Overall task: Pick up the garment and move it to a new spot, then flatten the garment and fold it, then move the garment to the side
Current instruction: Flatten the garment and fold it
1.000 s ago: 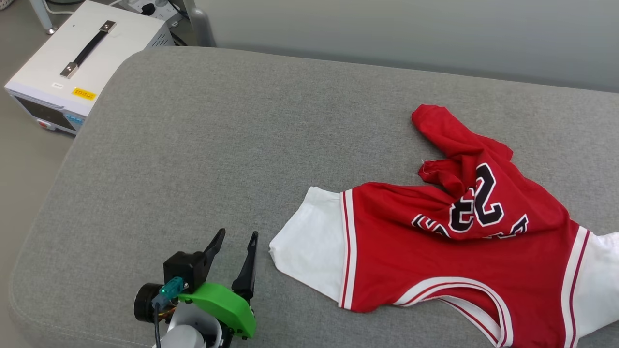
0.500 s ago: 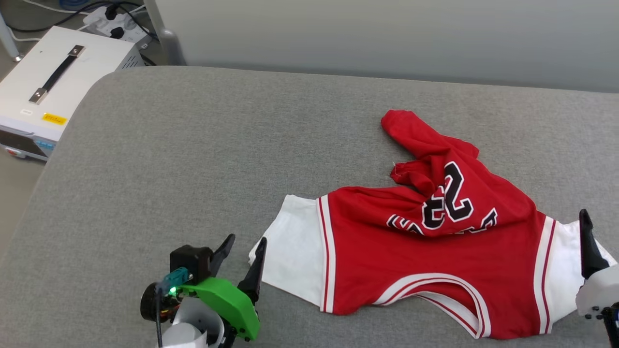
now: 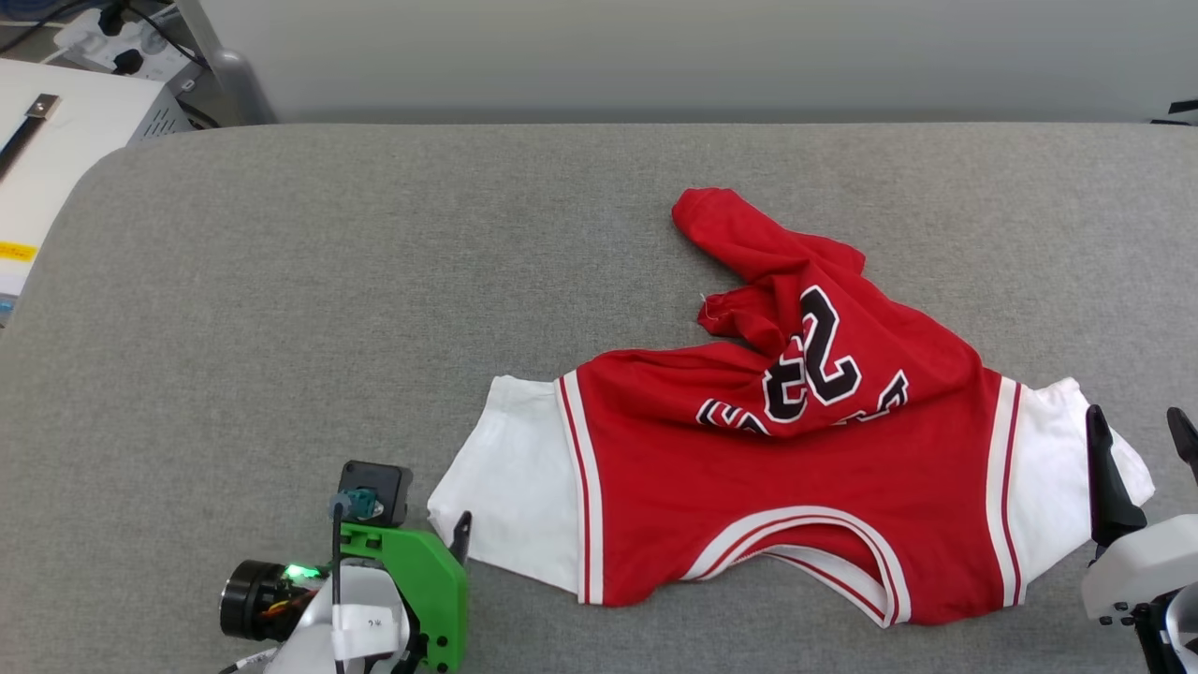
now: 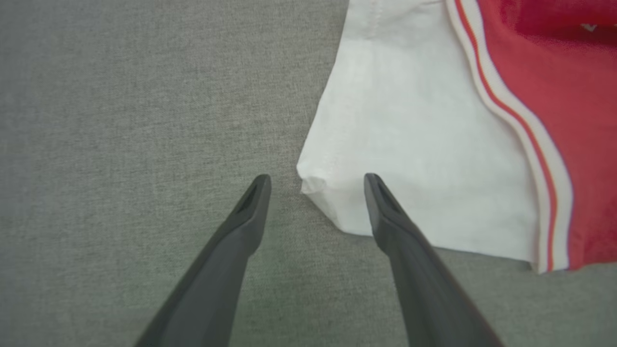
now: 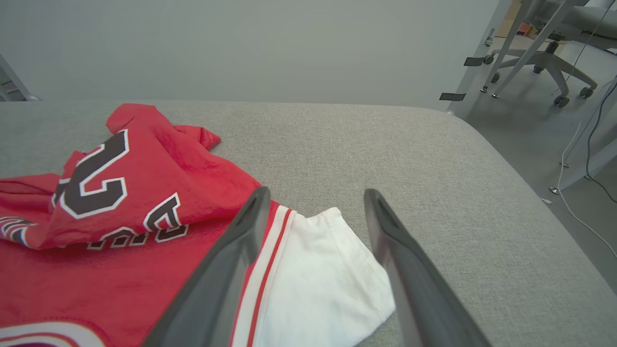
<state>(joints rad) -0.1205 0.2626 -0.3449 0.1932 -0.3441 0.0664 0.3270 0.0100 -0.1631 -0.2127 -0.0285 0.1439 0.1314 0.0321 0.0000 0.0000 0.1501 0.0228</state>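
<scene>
Head view has the garment (image 3: 796,487) lying on the right half of the grey cushion (image 3: 281,328). It is spread sleeve to sleeve, so its long axis runs left to right. The neckline (image 3: 814,552) faces the near edge. The hem end is bunched and flipped over itself at the far side, with the black lettering (image 3: 810,374) skewed on the folded-over part.

Both arms sit at the near side, one at each end of that axis.

In the left wrist view the left gripper (image 4: 315,179) has its jaws spread wide and holds nothing. The outer corner of the left sleeve (image 4: 409,144) lies right between its fingertips, with one finger over bare cushion and the other over white cloth. Whether the tips touch the fabric cannot be told.

In the right wrist view the right gripper (image 5: 313,193) is equally wide and empty. It looks at a slant over the right sleeve (image 5: 318,274). That sleeve's outer corner falls between the two fingers, but closer to the wrist than to the tips, and the fingers seem to be above the cloth.

Each gripper is nearest its own sleeve, so a two-handed pinch at the sleeve ends looks like the way to lift. The left one seems already lined up and needs little more than closing. The right one probably has to come down, and perhaps draw back slightly, before its tips meet the sleeve edge.
</scene>
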